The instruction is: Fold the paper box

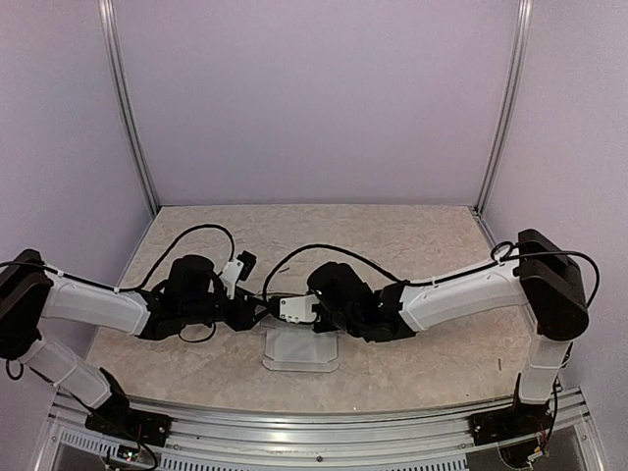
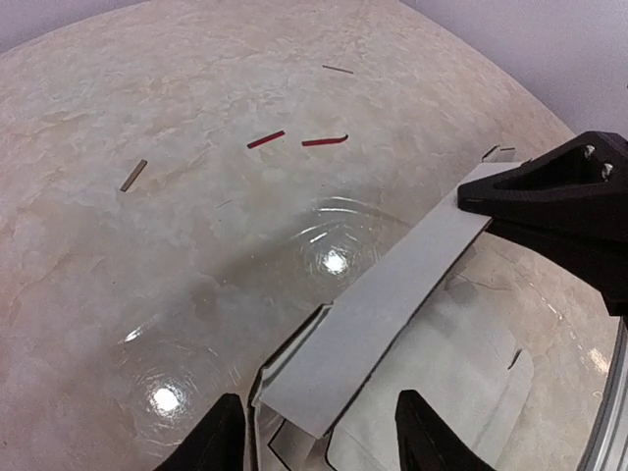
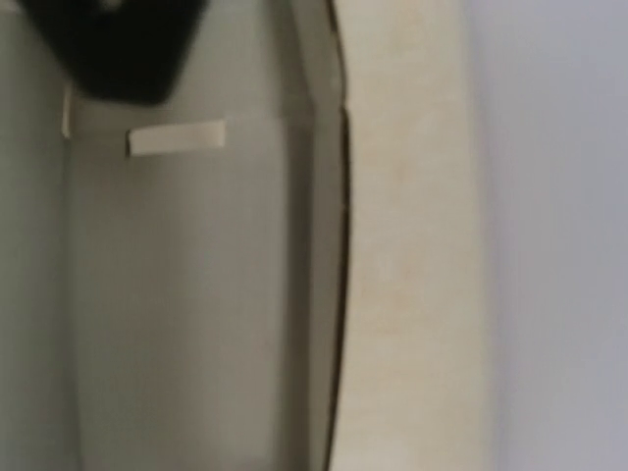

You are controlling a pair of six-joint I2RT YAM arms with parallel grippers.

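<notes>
The paper box (image 1: 300, 350) is a pale grey card blank lying flat near the table's front edge, between my two grippers. In the left wrist view one long flap (image 2: 392, 309) of it stands up at a slant. My left gripper (image 2: 324, 437) is open, with the flap's near end between its two black fingertips (image 2: 222, 438). My right gripper (image 2: 535, 186) is shut, and its dark tip rests against the flap's far end; I cannot tell whether card is pinched. The right wrist view sits very close over the card (image 3: 186, 294) and shows none of its own fingers.
Two red scraps (image 2: 266, 139) and a grey sliver (image 2: 133, 175) lie on the beige marbled table (image 2: 147, 275) beyond the box. Lilac walls close the back and sides. A metal rail (image 1: 314, 432) carries the arm bases along the near edge.
</notes>
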